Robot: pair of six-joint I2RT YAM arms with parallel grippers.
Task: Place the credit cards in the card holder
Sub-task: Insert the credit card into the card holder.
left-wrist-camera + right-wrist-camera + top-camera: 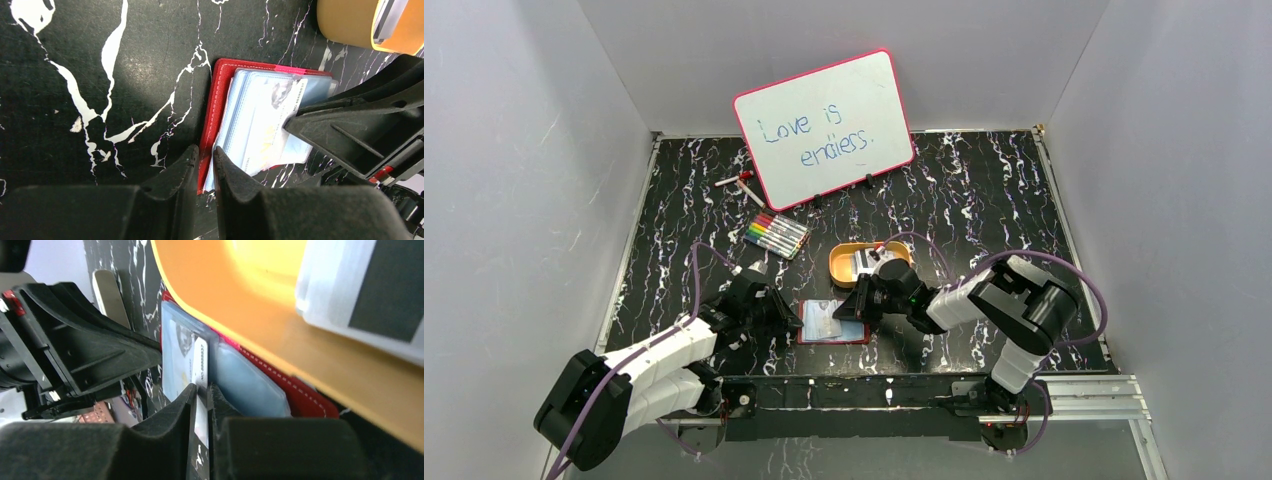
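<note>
The dark-red card holder lies open near the table's front, its clear sleeves facing up. My left gripper is shut on the edge of its red cover. A white credit card sits partly inside a sleeve. My right gripper is at that card's outer end, with the card between its fingers; the jaws stand slightly apart, a narrow gap showing. In the top view the left gripper and right gripper flank the holder. More credit cards lie in the orange tray.
The orange oval tray stands just behind the holder, close above my right gripper. A colour marker set, a loose pen and a pink-framed whiteboard are farther back. Grey walls enclose the table.
</note>
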